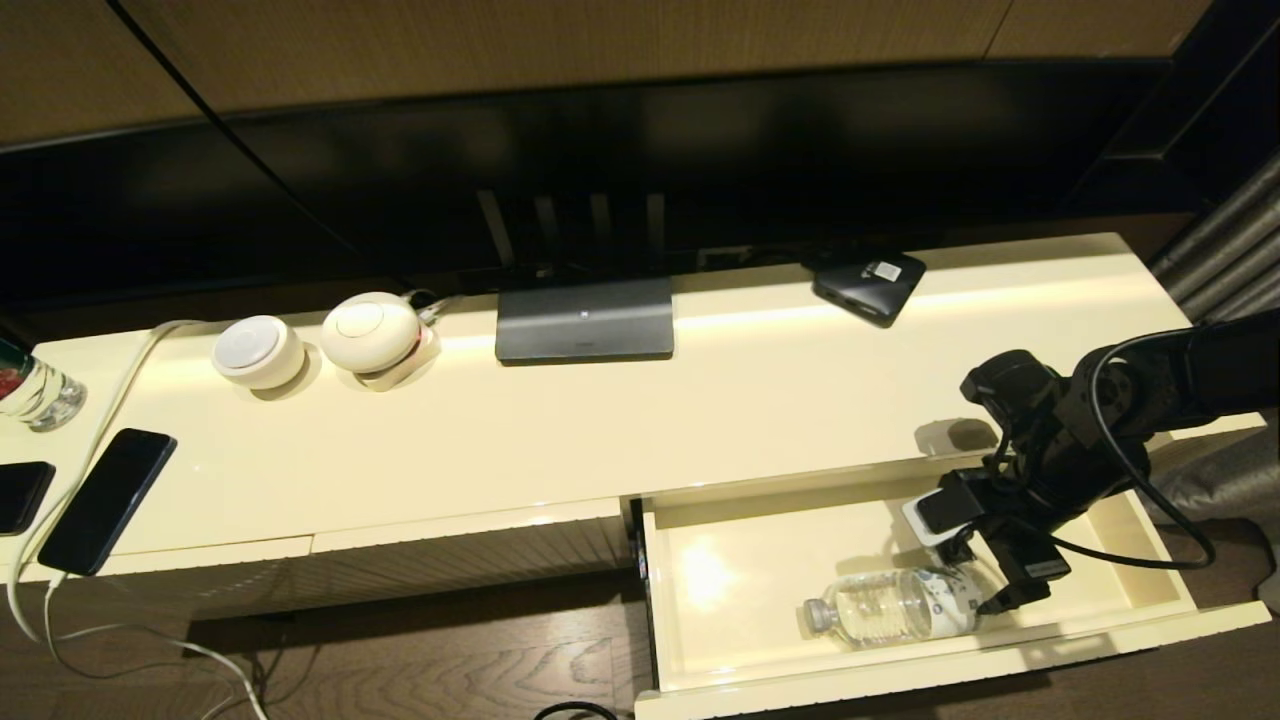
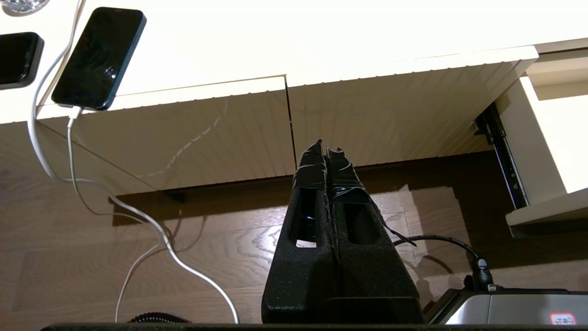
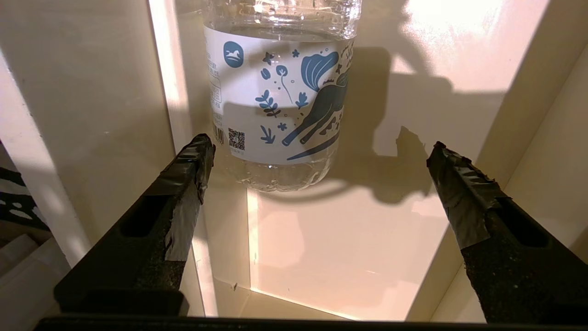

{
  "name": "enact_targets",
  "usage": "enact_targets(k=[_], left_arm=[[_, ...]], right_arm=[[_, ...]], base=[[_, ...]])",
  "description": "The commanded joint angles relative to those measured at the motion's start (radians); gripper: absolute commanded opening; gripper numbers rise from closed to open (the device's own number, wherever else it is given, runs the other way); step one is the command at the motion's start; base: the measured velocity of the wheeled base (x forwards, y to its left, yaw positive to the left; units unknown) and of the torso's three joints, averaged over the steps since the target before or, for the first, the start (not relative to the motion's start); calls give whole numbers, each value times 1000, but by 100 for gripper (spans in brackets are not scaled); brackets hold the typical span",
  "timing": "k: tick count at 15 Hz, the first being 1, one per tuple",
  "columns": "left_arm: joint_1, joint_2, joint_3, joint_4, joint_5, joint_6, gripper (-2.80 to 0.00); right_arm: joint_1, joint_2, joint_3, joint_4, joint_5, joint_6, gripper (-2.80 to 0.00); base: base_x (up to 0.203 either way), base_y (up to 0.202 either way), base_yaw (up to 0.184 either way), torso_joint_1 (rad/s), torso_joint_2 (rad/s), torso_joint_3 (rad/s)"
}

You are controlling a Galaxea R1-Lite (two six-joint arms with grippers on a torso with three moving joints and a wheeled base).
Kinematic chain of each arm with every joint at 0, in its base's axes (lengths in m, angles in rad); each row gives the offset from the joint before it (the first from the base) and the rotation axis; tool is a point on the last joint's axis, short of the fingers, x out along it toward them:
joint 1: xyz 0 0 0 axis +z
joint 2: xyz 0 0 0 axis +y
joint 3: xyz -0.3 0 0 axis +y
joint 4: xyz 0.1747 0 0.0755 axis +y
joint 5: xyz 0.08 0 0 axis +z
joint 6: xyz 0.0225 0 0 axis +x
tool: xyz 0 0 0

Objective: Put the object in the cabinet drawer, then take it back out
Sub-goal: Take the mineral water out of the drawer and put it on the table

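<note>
The bottle point(image 1: 893, 606) lay on its side in the open drawer point(image 1: 720, 650), the right gripper point(image 3: 317, 161) spread wide just behind its base, left gripper point(image 2: 326, 154) clenched.

Hotel room: television point(image 1: 600, 150), cream cabinet point(image 1: 600, 420)

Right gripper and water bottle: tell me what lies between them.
Nothing but bare drawer floor. In the right wrist view the open right gripper faces the water bottle lying in the drawer, its fingers apart from it.
</note>
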Motion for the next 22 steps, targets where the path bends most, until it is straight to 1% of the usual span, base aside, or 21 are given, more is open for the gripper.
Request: enact_targets(k=[1,10,22], left_arm=[[1,1,3,0,0,0,-280],[1,1,3,0,0,0,-280],[0,1,3,0,0,0,-280]], right_arm=[[1,1,0,4,1,-9,0],[1,54,-69,2,1,-7,0],[16,88,-65,2,-1,3,0]], base=[[0,0,0,0,0,0],[0,0,0,0,0,0],[0,0,0,0,0,0]])
